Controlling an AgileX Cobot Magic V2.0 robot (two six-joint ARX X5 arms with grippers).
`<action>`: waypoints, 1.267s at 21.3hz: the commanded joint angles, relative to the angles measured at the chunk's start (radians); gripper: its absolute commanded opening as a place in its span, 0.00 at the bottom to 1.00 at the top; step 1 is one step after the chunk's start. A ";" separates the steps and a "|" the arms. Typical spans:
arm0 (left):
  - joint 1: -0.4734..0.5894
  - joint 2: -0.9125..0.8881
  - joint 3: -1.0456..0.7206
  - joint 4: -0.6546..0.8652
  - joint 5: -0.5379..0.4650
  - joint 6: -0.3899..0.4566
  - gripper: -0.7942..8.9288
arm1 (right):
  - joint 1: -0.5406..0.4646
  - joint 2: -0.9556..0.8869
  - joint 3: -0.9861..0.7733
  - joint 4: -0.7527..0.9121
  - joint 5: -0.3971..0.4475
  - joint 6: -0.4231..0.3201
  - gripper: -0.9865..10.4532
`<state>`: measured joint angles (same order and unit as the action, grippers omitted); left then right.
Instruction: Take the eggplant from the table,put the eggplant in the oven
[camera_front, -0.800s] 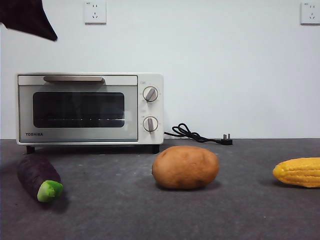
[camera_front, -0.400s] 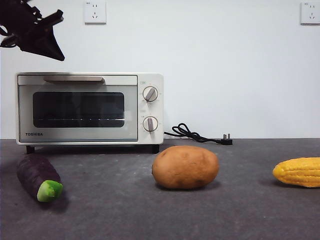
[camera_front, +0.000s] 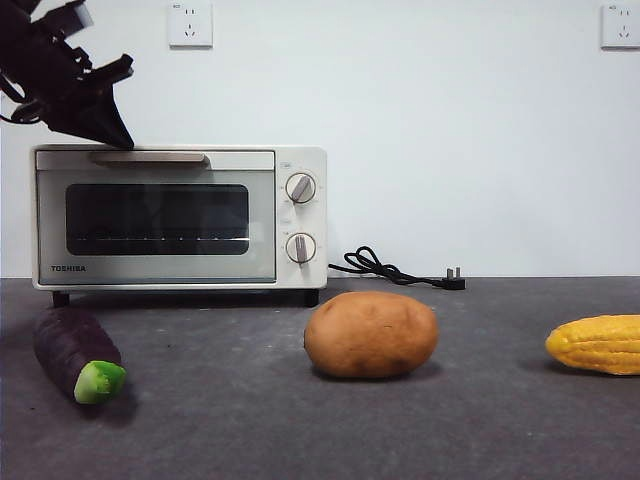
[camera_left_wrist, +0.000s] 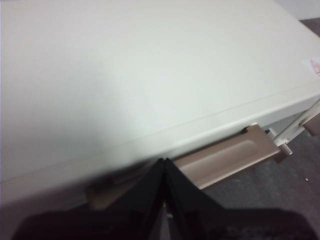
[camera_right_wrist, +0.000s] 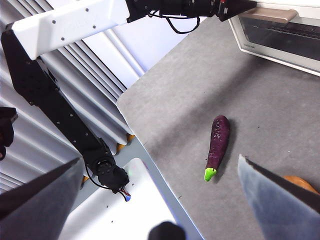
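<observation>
Lab: bare wall (camera_front: 450, 150), toy vegetables

Black two-jaw left gripper (camera_front: 118, 140) now lower than a second ago, down from the top-left corner, jaws pressed together, tip right at the tan bar handle (camera_front: 148, 157) on the cream-white toaster oven (camera_front: 300, 160).

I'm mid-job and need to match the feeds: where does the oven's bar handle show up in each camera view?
Front view: the bar handle runs along the top of the oven door, just under the left hand.
Left wrist view: it crosses the lower middle, right beyond the shut jaws.
Right wrist view: its end shows at the top right corner.
Shared landmark: the oven's cream body.
</observation>
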<state>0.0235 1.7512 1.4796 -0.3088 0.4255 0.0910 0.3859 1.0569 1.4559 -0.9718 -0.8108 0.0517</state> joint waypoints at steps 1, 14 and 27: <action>0.002 0.016 0.001 0.003 0.001 0.019 0.08 | 0.001 0.001 0.005 0.006 0.000 -0.013 0.66; -0.005 0.017 0.001 -0.098 0.034 0.050 0.08 | 0.001 0.001 0.005 0.003 -0.001 -0.013 0.66; -0.079 0.017 0.001 -0.253 0.086 0.067 0.08 | 0.001 0.001 0.005 0.005 0.000 -0.036 0.66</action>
<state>-0.0483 1.7451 1.4998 -0.5133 0.5274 0.1398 0.3859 1.0569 1.4559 -0.9722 -0.8108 0.0296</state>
